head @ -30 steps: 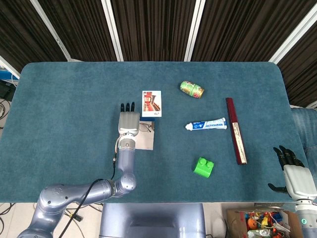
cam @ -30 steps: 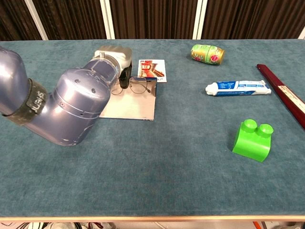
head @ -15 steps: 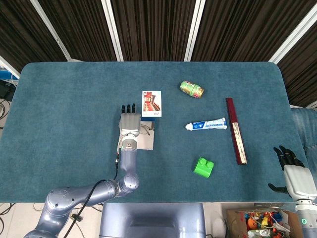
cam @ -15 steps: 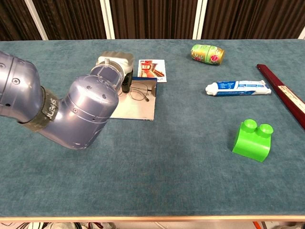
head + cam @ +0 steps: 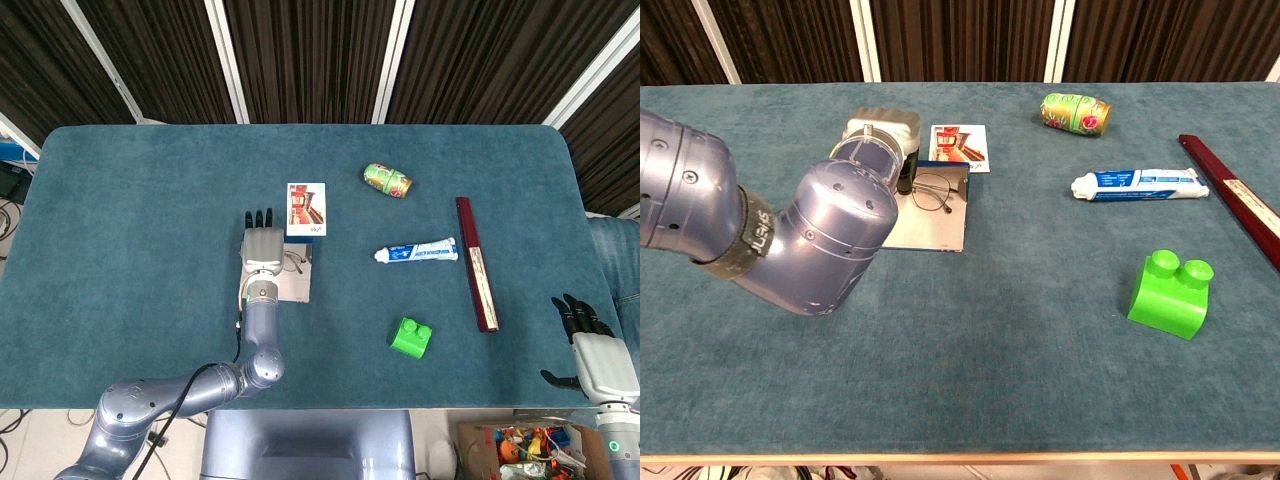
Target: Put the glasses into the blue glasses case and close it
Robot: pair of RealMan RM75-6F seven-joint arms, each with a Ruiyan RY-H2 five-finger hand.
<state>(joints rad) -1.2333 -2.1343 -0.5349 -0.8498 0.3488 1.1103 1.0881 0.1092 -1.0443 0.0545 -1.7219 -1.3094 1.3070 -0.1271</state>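
The blue glasses case (image 5: 936, 228) lies open and flat on the table, left of centre, showing its pale lining (image 5: 293, 283). The thin wire glasses (image 5: 931, 191) rest on the far part of that lining, also seen in the head view (image 5: 295, 263). My left hand (image 5: 262, 246) hovers over the case's left side with its fingers (image 5: 258, 216) stretched away from me. A dark fingertip (image 5: 903, 180) sits right beside the glasses' left rim; I cannot tell whether it touches. My right hand (image 5: 598, 358) stays off the table's near right corner, fingers apart and holding nothing.
A picture card (image 5: 306, 208) lies just beyond the case. To the right are a green can (image 5: 387, 181), a toothpaste tube (image 5: 417, 252), a long dark red box (image 5: 477, 262) and a green block (image 5: 411, 337). My left forearm (image 5: 805, 240) fills the near left.
The glasses have dropped from leaning up by the left hand to lying lower on the case lining, slightly further right. My left elbow has swung a little right. The right hand has not moved.
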